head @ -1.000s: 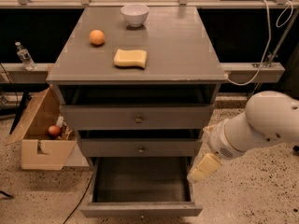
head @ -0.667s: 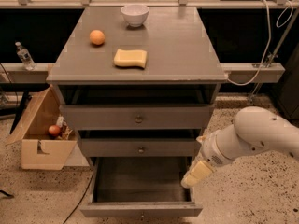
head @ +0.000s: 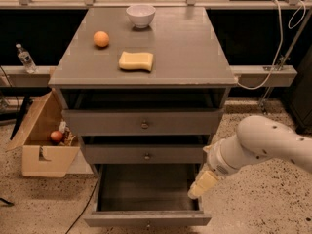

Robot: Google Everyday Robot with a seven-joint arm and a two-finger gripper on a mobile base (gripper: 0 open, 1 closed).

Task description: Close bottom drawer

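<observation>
The bottom drawer (head: 146, 219) of the grey cabinet is pulled far out, its dark inside open to view and its thin front with a small knob at the frame's lower edge. The middle drawer (head: 145, 154) and top drawer (head: 144, 123) above it stand slightly out. My gripper (head: 202, 185), on a white arm coming in from the right, hangs over the bottom drawer's right side wall, just inside it and behind the front panel.
On the cabinet top (head: 195, 57) lie an orange (head: 101, 38), a yellow sponge (head: 136, 61) and a white bowl (head: 141, 15). A cardboard box (head: 41, 145) with items stands on the floor at the left. A white cable (head: 278, 43) hangs at the right.
My arm has moved left and down, bringing the gripper from beside the drawer's right edge to over its right side wall. The drawers have not moved.
</observation>
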